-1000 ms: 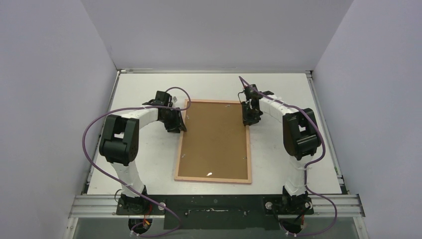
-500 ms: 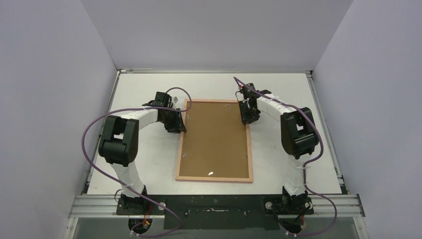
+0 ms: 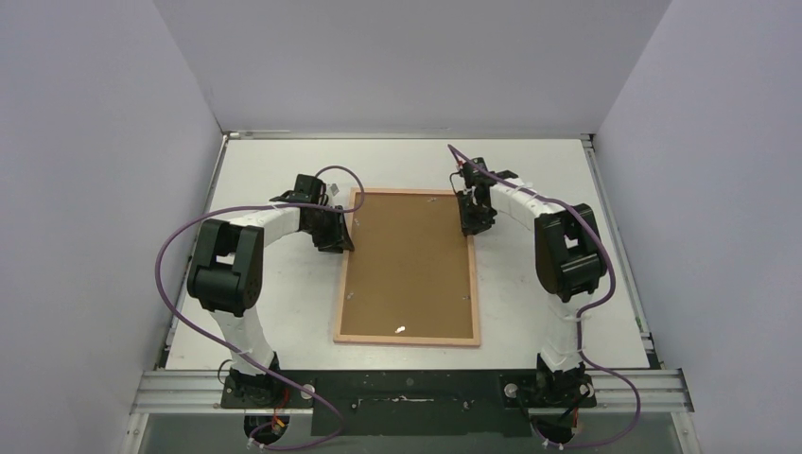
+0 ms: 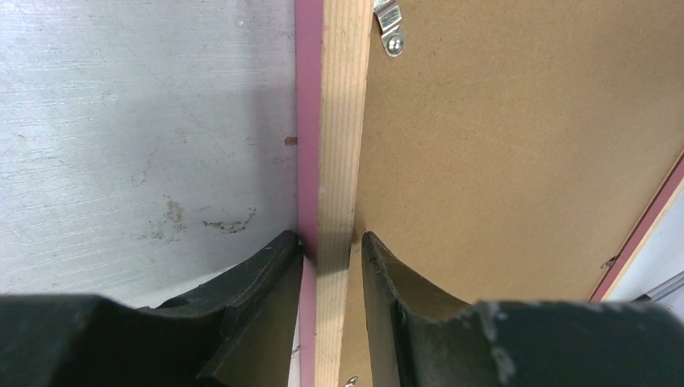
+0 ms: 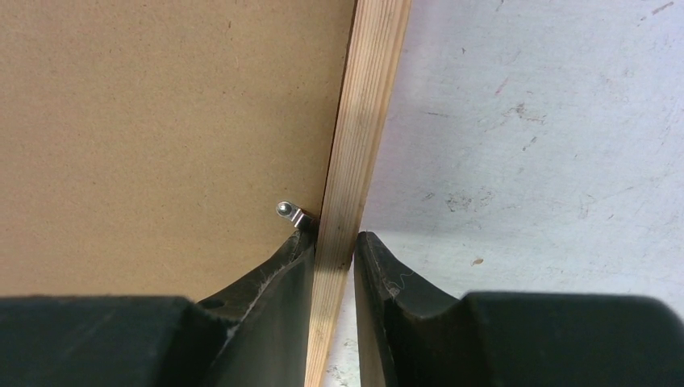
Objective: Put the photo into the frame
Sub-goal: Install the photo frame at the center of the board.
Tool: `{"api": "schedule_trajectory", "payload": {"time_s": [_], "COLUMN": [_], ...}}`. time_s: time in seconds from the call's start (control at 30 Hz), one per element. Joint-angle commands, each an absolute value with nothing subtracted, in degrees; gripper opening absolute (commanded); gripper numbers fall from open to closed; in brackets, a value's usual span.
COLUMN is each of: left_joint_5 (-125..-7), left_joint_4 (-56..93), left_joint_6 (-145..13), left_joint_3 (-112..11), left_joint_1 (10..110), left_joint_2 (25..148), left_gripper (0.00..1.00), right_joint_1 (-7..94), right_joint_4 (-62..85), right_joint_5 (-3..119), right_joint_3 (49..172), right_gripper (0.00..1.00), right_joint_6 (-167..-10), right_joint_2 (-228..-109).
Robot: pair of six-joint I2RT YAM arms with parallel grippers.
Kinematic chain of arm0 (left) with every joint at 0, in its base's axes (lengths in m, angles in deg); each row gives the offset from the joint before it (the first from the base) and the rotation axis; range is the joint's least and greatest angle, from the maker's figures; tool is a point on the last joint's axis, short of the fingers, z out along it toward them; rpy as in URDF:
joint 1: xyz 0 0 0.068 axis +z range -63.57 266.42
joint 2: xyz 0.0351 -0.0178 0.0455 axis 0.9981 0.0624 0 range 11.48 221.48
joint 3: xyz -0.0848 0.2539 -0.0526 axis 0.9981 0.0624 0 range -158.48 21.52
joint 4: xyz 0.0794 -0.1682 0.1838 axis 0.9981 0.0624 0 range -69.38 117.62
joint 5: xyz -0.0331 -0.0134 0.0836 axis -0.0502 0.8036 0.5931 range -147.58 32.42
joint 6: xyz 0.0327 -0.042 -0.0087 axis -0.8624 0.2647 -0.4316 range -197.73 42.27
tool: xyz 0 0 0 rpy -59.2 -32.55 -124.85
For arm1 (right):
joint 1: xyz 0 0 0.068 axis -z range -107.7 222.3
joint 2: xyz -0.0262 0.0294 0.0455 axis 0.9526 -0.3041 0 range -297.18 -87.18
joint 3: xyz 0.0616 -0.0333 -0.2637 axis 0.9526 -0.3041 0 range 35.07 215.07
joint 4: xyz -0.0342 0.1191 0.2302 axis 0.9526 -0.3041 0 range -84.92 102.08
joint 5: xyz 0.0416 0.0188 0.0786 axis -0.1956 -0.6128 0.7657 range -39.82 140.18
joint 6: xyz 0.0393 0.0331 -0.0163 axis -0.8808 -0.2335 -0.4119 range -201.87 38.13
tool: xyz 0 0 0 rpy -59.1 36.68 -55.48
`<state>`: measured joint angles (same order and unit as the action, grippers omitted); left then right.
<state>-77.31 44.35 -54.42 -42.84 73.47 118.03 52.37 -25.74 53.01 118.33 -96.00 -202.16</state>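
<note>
The frame (image 3: 407,340) lies face down mid-table, its light wood back up and a pink edge showing. The brown fibreboard backing panel (image 3: 409,260) sits inside it. The photo is hidden. My left gripper (image 3: 339,230) straddles the frame's left rail near the far end. In the left wrist view it (image 4: 331,242) is closed around the pink-and-wood rail (image 4: 339,121). My right gripper (image 3: 471,219) straddles the right rail near the far end. In the right wrist view it (image 5: 335,238) pinches the wood rail (image 5: 363,105).
Small metal clips (image 4: 387,24) (image 5: 290,212) sit on the backing panel beside the rails. The white table (image 3: 265,312) is walled on three sides. The arm bases stand at the near edge.
The right gripper has shifted slightly toward the far side along the right rail. The frame has turned very slightly on the table. The left arm has barely moved.
</note>
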Motion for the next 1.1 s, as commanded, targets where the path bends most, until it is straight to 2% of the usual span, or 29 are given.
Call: {"api": "schedule_trajectory", "payload": {"time_s": [0.0, 0.07, 0.23, 0.27, 0.4, 0.53, 0.73, 0.87, 1.07], "left_joint_5": [-75.9, -75.9, -75.9, -75.9, -75.9, -75.8, -75.7, -74.8, -72.3], "left_joint_4": [48.7, 48.7, 48.6, 48.6, 48.7, 49.0, 49.0, 49.1, 47.7], "left_joint_6": [-55.5, -55.4, -55.1, -55.1, -55.0, -55.1, -55.0, -54.5, -54.9], "left_joint_3": [-39.4, -39.5, -39.9, -40.0, -40.3, -40.7, -40.8, -41.6, -43.9], "left_joint_1": [72.7, 72.7, 72.7, 72.7, 72.7, 72.8, 72.8, 72.8, 72.8], "left_joint_2": [121.8, 121.7, 121.4, 121.4, 121.7, 121.8, 121.5, 120.0, 115.1], "left_gripper": [0.32, 0.32, 0.32, 0.32, 0.32, 0.32, 0.32, 0.33, 0.48], "right_joint_1": [52.5, 52.8, 53.0, 53.0, 53.0, 53.0, 53.2, 53.3, 53.2], "right_joint_4": [-18.6, -17.1, -11.4, -11.2, -13.4, -14.9, -15.6, -15.9, -17.1], "right_joint_5": [53.7, 53.8, 56.1, 56.2, 56.2, 55.9, 55.1, 55.5, 52.8], "right_joint_3": [115.7, 114.8, 111.1, 110.9, 111.9, 112.0, 111.6, 113.8, 119.7], "right_gripper": [0.16, 0.19, 0.54, 0.56, 0.57, 0.51, 0.48, 0.53, 0.62], "right_joint_6": [-98.1, -100.4, -103.2, -103.3, -103.2, -102.2, -99.9, -100.9, -102.5], "right_joint_2": [-204.2, -203.0, -196.8, -196.1, -197.3, -199.0, -198.7, -198.6, -198.6]}}
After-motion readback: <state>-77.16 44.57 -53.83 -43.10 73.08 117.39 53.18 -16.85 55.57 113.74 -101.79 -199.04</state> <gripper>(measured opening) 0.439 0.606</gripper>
